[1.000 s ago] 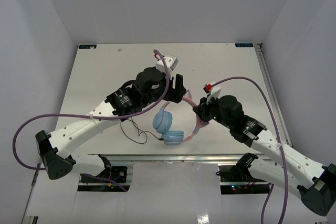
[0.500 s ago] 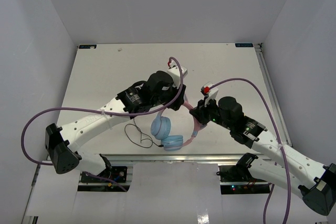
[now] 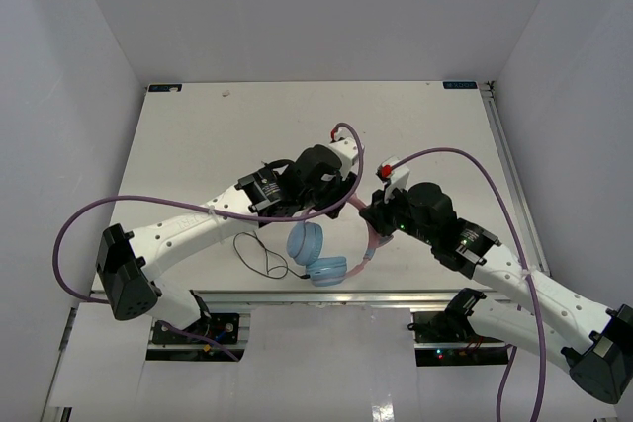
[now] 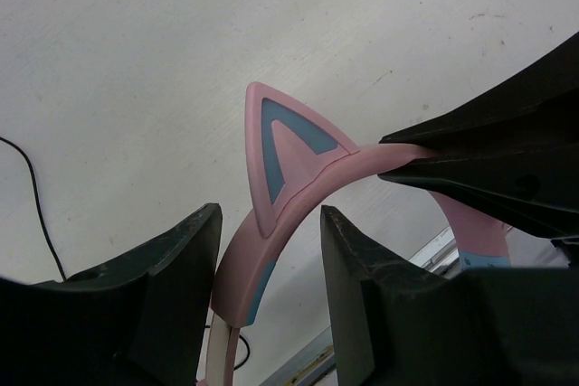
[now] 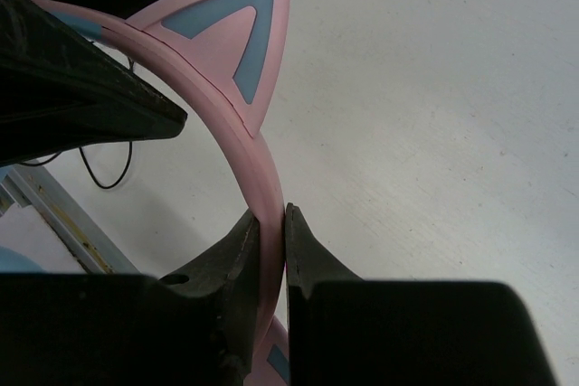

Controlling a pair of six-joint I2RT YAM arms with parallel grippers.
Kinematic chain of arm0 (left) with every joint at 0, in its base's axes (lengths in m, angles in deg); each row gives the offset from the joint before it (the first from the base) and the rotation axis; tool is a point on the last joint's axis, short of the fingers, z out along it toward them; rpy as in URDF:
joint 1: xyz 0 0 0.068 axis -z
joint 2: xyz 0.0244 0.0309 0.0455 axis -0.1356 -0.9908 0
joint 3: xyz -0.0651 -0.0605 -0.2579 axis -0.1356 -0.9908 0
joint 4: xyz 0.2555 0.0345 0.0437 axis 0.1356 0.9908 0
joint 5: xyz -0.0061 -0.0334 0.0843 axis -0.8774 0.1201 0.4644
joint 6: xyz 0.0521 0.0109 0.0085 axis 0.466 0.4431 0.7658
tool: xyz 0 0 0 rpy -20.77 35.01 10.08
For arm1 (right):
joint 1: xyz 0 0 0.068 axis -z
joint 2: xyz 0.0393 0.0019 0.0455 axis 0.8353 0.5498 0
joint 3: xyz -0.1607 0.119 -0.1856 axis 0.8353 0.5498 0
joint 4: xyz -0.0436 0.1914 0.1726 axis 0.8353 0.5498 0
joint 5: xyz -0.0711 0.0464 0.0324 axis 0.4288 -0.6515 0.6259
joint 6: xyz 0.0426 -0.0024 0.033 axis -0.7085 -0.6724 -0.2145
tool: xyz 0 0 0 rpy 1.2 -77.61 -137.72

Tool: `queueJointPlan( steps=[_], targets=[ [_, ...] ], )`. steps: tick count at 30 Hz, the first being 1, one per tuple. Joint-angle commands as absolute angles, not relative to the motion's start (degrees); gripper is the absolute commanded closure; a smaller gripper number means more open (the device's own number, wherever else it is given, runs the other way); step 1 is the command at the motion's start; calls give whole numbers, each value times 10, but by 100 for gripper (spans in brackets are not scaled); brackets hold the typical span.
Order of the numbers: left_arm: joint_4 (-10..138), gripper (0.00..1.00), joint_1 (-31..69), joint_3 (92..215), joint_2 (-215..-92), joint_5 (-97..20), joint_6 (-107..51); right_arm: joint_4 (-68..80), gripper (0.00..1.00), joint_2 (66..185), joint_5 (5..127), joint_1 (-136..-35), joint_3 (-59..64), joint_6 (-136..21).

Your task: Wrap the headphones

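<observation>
Top external: the headphones (image 3: 318,254) sit near the front edge of the table (image 3: 198,135), between the two arms. The blue ear cups (image 3: 308,241) are low and the pink headband (image 3: 370,236) arches up to the right gripper (image 3: 375,214). The left gripper (image 3: 342,197) is at the band's far side. The thin black cord (image 3: 252,252) lies loose on the table, left of the cups.

Left wrist: the left gripper (image 4: 269,214) stands part open astride the band just below a cat ear (image 4: 276,155), with a gap showing, so it clamps nothing.

Right wrist: the right gripper (image 5: 270,214) is pinched tight on the band between the two cat ears.

The headphones look light, and the band stiff but smooth, so it may pivot in a narrow pinch. The band is the safer hold, not the ears. The cord looks limp and hard to catch.
</observation>
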State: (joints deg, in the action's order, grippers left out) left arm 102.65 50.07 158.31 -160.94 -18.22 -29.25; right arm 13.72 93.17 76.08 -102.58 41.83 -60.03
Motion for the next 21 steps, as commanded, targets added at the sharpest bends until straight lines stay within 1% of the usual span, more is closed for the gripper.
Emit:
queueJointPlan(
  steps=[1,3,4,5,8,9,11,14,17,19,21],
  targets=[
    [1052,52,504,1603,-1608,-180,-286,82,92,921,770,-1028,402,-615],
    [1057,60,504,1603,-1615,-189,-284,82,92,920,769,-1028,402,-616],
    [1057,66,505,1602,-1615,-190,-285,82,92,920,769,-1028,402,-616],
    [1057,75,505,1602,-1618,-191,-287,82,92,921,768,-1028,402,-615],
    [1056,95,505,1605,-1626,-189,-292,83,87,926,766,-1029,400,-616],
    [1056,100,506,1607,-1629,-185,-295,83,84,927,765,-1029,399,-617],
    [1053,100,506,1608,-1631,-159,-312,84,68,927,769,-1029,398,-624],
    [1042,100,506,1594,-1629,-106,-340,85,39,920,801,-1028,398,-637],
    [1039,100,506,1571,-1620,-33,-380,99,25,912,862,-1028,394,-664],
    [1037,100,506,1553,-1607,16,-415,118,20,906,903,-1029,386,-691],
    [1031,100,506,1533,-1595,48,-448,128,16,900,930,-1028,381,-702]
  ],
)
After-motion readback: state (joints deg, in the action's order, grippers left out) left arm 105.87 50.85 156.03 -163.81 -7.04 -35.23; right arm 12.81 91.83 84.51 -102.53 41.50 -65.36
